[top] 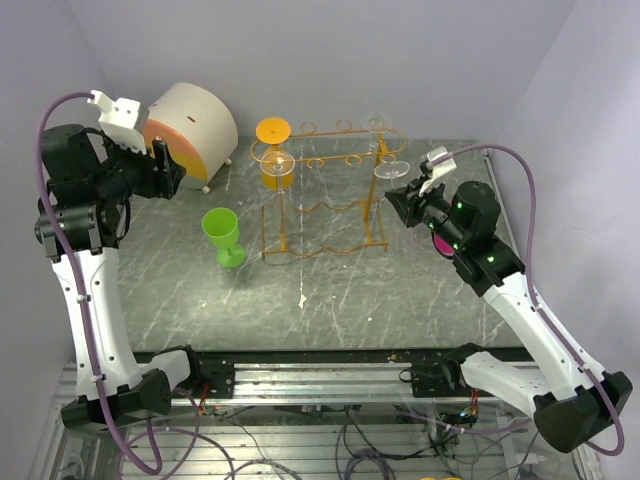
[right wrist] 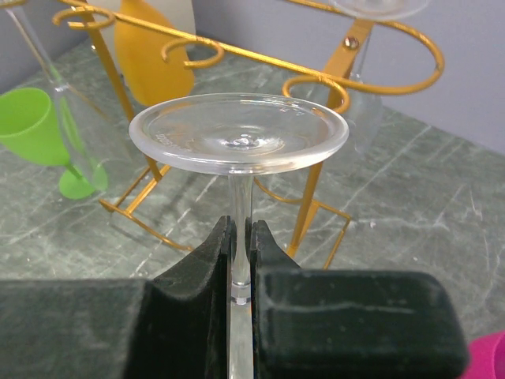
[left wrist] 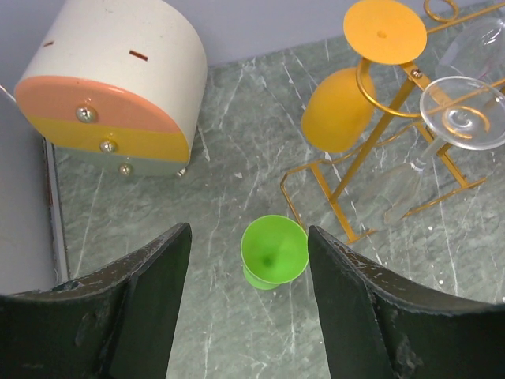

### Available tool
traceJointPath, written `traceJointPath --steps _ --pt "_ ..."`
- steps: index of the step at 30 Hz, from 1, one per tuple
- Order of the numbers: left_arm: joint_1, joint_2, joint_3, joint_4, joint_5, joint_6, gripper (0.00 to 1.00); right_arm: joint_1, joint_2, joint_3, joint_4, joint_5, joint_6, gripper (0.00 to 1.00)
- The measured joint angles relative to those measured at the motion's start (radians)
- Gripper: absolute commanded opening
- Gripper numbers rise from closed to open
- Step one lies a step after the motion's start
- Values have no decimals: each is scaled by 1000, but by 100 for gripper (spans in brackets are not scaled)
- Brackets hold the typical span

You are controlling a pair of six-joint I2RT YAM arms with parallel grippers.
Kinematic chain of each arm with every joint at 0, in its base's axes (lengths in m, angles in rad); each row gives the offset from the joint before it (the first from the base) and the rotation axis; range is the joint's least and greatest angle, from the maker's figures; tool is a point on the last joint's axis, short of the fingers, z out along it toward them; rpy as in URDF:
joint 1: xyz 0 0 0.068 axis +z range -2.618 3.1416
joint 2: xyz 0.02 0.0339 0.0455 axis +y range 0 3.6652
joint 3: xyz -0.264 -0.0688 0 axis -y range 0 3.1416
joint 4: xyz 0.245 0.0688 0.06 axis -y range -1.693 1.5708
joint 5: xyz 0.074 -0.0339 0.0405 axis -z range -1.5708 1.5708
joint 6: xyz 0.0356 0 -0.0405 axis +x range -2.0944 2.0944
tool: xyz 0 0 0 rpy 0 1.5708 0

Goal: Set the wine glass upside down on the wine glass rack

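The orange-gold wire rack stands mid-table. An orange glass and a clear glass hang upside down at its left end, and another clear glass hangs at its back right. My right gripper is shut on the stem of a clear wine glass. The glass's round foot is held up close to the rack's right-end loops, and its bowl is hidden below the fingers. In the top view the foot sits beside the top rail. My left gripper is open and empty, high above a green glass.
The green glass stands upright on the table left of the rack. A white drum with an orange face sits at the back left. A pink object shows partly under my right wrist. Grey walls close in the back and sides.
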State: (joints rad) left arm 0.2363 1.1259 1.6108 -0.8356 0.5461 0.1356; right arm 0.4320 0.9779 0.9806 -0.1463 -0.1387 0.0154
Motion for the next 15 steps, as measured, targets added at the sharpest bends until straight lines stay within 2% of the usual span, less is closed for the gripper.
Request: traceJointPath --steps 15 --pt "0 -19 -57 -8 -29 21 69 -62 44 -8 165 -63 64 0"
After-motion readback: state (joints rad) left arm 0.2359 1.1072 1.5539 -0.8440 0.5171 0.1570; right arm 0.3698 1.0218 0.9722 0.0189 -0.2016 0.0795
